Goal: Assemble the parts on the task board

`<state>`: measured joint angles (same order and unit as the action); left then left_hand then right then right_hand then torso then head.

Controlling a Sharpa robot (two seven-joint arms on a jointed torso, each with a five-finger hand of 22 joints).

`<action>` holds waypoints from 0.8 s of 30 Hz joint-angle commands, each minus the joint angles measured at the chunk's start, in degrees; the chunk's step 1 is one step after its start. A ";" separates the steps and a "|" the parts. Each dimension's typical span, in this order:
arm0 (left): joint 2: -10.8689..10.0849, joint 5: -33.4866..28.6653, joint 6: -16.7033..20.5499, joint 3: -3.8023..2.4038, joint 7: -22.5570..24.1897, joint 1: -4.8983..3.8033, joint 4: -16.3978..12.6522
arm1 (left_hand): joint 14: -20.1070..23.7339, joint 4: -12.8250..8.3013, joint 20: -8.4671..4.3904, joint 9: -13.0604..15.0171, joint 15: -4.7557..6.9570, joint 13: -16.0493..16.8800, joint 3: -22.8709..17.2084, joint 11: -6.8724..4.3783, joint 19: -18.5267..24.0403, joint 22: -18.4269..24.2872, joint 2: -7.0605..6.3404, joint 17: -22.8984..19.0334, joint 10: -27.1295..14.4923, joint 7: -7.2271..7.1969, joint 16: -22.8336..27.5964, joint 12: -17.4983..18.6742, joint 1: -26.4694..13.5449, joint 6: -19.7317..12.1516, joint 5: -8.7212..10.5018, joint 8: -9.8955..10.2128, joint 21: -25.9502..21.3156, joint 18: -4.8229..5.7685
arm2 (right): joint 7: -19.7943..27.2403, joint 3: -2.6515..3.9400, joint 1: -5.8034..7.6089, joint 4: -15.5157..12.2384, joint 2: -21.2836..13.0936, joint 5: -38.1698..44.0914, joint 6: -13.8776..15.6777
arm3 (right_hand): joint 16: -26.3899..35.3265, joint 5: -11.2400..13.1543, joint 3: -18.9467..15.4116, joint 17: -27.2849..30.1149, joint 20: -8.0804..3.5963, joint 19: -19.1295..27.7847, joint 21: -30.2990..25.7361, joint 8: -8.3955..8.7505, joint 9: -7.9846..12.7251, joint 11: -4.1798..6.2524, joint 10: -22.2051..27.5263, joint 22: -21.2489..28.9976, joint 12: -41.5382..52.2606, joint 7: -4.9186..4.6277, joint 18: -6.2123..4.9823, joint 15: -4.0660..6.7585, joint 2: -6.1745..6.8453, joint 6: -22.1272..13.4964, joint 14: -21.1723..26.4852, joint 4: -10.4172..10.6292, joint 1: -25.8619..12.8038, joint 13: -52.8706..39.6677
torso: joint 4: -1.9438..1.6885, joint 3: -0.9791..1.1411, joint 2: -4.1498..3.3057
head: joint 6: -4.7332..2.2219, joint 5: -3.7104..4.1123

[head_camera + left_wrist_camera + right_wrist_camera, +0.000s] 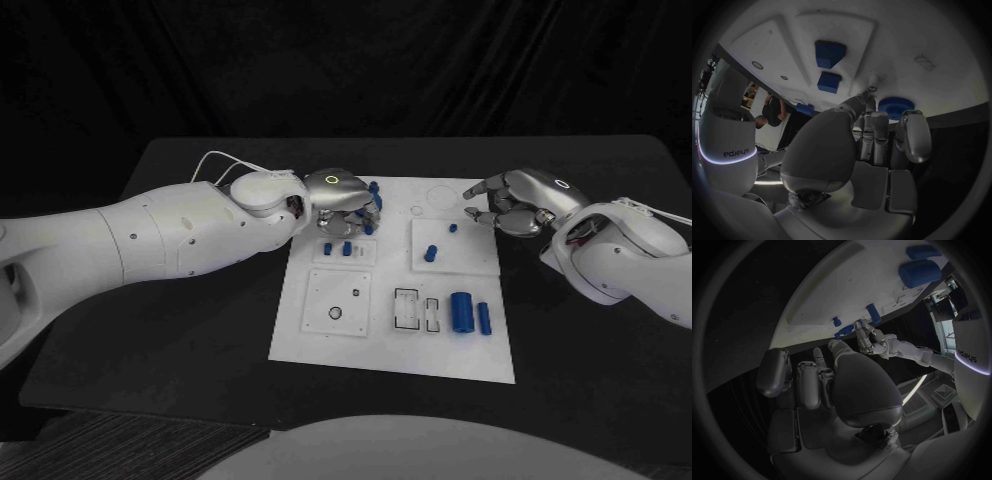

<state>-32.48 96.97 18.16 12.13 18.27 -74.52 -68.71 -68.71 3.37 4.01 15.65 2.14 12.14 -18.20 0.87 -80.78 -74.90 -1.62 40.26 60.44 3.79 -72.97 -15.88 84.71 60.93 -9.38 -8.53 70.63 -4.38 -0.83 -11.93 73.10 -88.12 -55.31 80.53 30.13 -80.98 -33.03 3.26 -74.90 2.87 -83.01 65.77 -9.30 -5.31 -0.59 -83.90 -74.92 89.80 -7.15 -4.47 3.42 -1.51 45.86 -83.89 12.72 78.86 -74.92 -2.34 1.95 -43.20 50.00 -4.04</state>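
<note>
The left hand (340, 200) hangs over the far left part of the task board (329, 340), fingers pointing down at the plate. A blue gear (896, 106) with a toothed rim lies flat on the board at its fingertips (879, 122), but whether the hand is pinching it or only touching it cannot be told from either view.

Just beneath that hand, in the head view, two small blue blocks (339, 249) sit side by side on a raised square of the board; a third blue piece (375, 193) shows by the fingers, too hidden to name.

Further right, on another raised square, stands a tilted blue peg (433, 252), long axis roughly up and away from the robot, with one tiny blue stud (451, 228) beyond it.

Along the near edge lie two blue cylinders: a thick one (462, 311) and a slim one (486, 318) just beside it, both with long axes running from near to far, parallel and apart.

The right hand (516, 203) hovers at the board's far right edge, fingers loosely curled and apart, holding nothing.
</note>
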 commanded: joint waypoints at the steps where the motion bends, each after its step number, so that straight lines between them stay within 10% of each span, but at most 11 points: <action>1: -0.20 0.07 0.97 0.00 0.43 0.15 -0.30 | 0.33 -0.26 -0.03 0.26 -0.01 -0.07 0.09 0.07 0.41 -9.33 -0.05 -0.26 0.49 0.06 0.29 0.34 -0.45 0.30 -0.28 0.13 -0.45 0.03 | -0.52 0.03 -0.19 0.01 0.01 0.15 0.44 | 0.27 -0.18 0.40 -6.12 0.26 0.19 -0.20 0.11 0.07 -0.45 -6.10 -8.64 0.20 0.14 -0.35 -0.44 0.47 0.46 -4.05 0.09 0.24 -15.08 | -0.06 0.02 -0.10 | 0.00 -0.04; 24: -0.70 0.07 -3.25 -0.01 -2.16 0.14 -0.01 | 3.20 -0.44 0.22 -0.91 -0.21 -1.45 -0.68 0.45 2.32 -8.52 -1.40 -4.41 -3.03 -0.20 2.63 4.65 -1.65 -5.50 0.86 4.04 -4.07 -0.55 | -0.65 0.03 -0.26 0.13 0.02 0.15 0.29 | 0.21 -0.19 0.44 -6.17 0.25 0.21 -0.28 0.12 0.08 -0.45 -6.10 -8.62 0.20 0.14 -0.36 -0.43 0.50 0.46 -4.07 0.07 0.25 -15.08 | -0.21 0.01 -0.14 | 0.00 -0.08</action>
<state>-33.26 96.85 17.61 11.90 16.97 -74.58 -68.86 -65.91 3.02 4.22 14.84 1.86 10.84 -18.55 1.39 -78.93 -74.90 -2.39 36.01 57.88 3.56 -70.63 -11.64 83.01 55.97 -8.84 -4.74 66.90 -4.38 -0.85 -11.93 73.00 -87.96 -55.28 80.53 30.11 -80.98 -33.03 3.42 -74.90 2.87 -83.01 65.77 -9.30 -5.31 -0.59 -83.90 -74.91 89.80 -7.00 -4.46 3.42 -1.51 46.02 -83.89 12.88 78.86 -74.92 -2.53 1.97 -43.33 50.00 -4.10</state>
